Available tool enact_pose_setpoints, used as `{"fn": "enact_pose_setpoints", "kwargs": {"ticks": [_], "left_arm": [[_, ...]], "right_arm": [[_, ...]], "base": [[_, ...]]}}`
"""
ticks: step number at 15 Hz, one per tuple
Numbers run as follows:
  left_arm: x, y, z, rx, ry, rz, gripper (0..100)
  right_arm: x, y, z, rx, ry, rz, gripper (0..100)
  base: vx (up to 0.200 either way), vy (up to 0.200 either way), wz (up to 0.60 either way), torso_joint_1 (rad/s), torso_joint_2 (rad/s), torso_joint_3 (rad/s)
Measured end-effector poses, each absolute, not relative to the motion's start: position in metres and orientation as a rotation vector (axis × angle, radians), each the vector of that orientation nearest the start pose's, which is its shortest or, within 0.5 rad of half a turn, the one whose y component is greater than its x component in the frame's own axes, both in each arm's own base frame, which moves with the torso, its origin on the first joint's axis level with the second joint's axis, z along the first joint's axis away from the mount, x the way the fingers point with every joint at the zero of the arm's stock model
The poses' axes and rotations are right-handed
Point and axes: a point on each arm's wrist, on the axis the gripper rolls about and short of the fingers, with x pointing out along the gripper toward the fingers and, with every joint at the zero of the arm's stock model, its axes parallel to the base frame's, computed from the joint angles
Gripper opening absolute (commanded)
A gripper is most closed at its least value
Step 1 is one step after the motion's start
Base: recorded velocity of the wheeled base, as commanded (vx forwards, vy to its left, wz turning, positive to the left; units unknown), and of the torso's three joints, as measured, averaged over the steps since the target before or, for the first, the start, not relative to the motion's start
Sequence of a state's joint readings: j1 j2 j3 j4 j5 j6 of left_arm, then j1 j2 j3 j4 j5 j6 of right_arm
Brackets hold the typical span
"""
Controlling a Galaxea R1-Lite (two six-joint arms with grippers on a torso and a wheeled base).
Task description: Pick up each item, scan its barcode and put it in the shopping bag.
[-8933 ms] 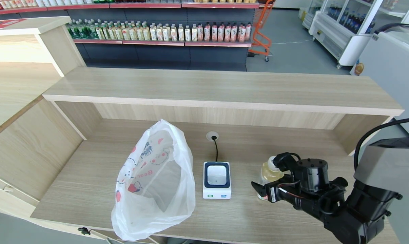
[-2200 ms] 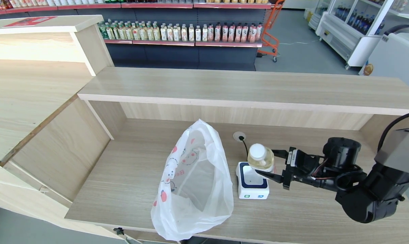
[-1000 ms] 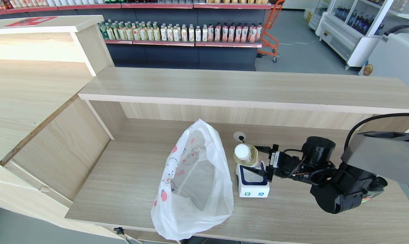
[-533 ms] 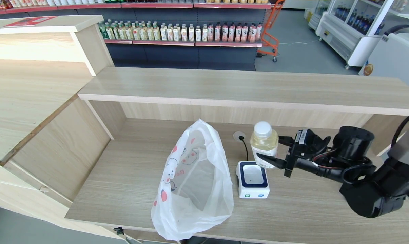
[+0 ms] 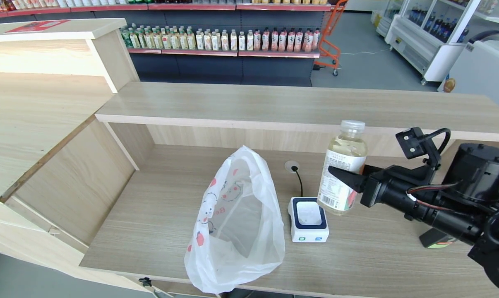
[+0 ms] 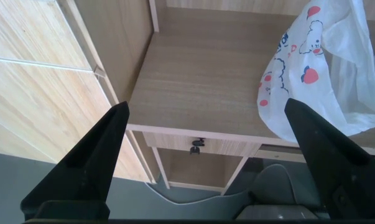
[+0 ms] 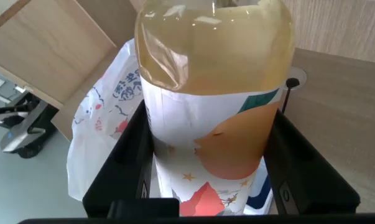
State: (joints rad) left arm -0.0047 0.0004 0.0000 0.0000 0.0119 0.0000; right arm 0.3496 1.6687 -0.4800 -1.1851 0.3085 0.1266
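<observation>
A clear bottle (image 5: 343, 165) of pale yellow drink with a white label hangs upright above the counter, just right of the scanner (image 5: 308, 219). My right gripper (image 5: 351, 176) is shut on the bottle around its label. In the right wrist view the bottle (image 7: 215, 106) stands between the two black fingers (image 7: 122, 165). The white shopping bag (image 5: 236, 219) with red cartoon prints stands open left of the scanner, and its edge (image 6: 311, 68) appears in the left wrist view. My left gripper (image 6: 206, 155) hangs open above the counter's front left edge, nothing between its fingers.
The wooden counter (image 5: 158, 215) has a raised back ledge (image 5: 274, 107) and a side wall on the left. The scanner's cable runs to a grommet (image 5: 291, 167) behind it. A small dark object (image 5: 433, 240) lies on the counter under my right arm.
My right gripper has lifted the bottle up and to the right, from just over the scanner to well above the counter. The bottle is now seen upright from its side.
</observation>
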Motion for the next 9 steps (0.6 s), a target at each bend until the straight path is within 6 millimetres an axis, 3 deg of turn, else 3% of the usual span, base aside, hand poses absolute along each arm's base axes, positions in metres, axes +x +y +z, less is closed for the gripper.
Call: {"fn": "enact_pose_setpoints", "kwargs": {"ticks": [2, 9], "left_arm": [[-0.023, 0.0, 0.075, 0.001, 0.0, 0.007, 100], [-0.023, 0.0, 0.075, -0.002, 0.0, 0.008, 100]], "right_arm": [[0.24, 0.096, 0.166, 0.147, 0.048, 0.658, 0], [0.225, 0.094, 0.169, 0.225, 0.121, 0.668, 0]], "base": [[0.0, 0.0, 0.0, 0.0, 0.0, 0.0], [0.0, 0.2, 0.0, 0.007, 0.0, 0.002]]}}
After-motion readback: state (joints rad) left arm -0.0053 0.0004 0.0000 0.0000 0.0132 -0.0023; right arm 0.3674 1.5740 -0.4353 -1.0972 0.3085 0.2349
